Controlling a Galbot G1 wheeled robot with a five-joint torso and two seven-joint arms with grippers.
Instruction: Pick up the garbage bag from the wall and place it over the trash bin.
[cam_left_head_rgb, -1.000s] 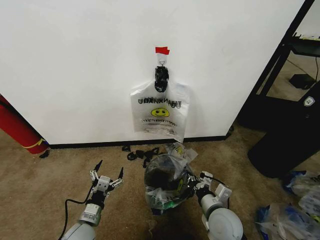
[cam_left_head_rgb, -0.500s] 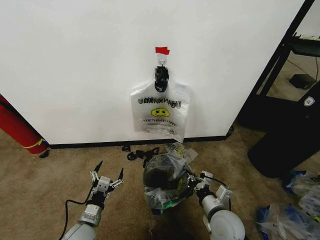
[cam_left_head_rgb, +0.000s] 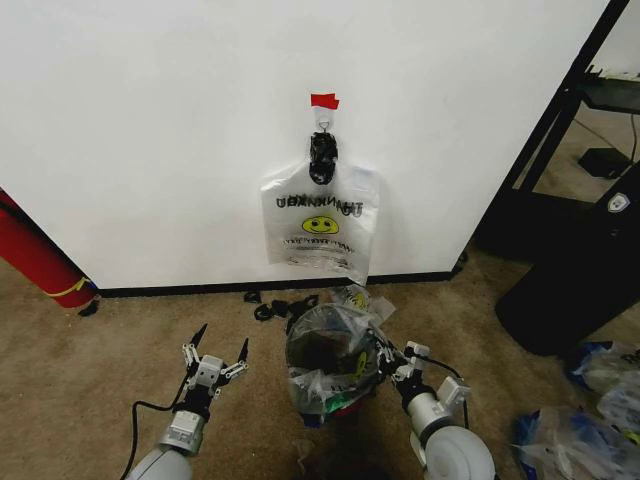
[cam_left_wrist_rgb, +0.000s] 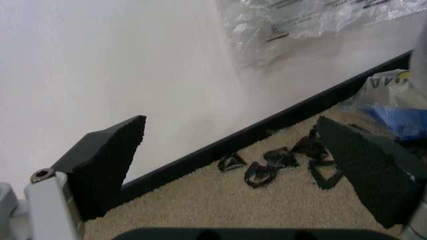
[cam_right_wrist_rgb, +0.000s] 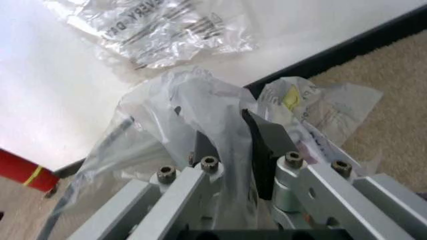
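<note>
1. The left gripper (cam_left_head_rgb: 220, 340) hovers low over the carpet, just left of the bin (cam_left_head_rgb: 318, 358); its jaws are spread wide with nothing between them, and it has hardly moved in the last second
2. The bag (cam_left_head_rgb: 335, 330) is already off the wall and draped over the bin, its clear plastic covering the rim and bunching down the sides; a green patch shows low at the front
3. Over the last second the plastic has been drawn a little wider and flatter over the bin's mouth, so I judge the task to be at the final seating of the bag
4. A second smiley bag (cam_left_head_rgb: 320, 225) hangs on the wall hook behind the bin, untouched
5. The right gripper (cam_left_head_rgb: 388, 355) sits at the bin's right side, jaws closed on a fold of the bag; it has risen slightly, pulling that side taut
</note>
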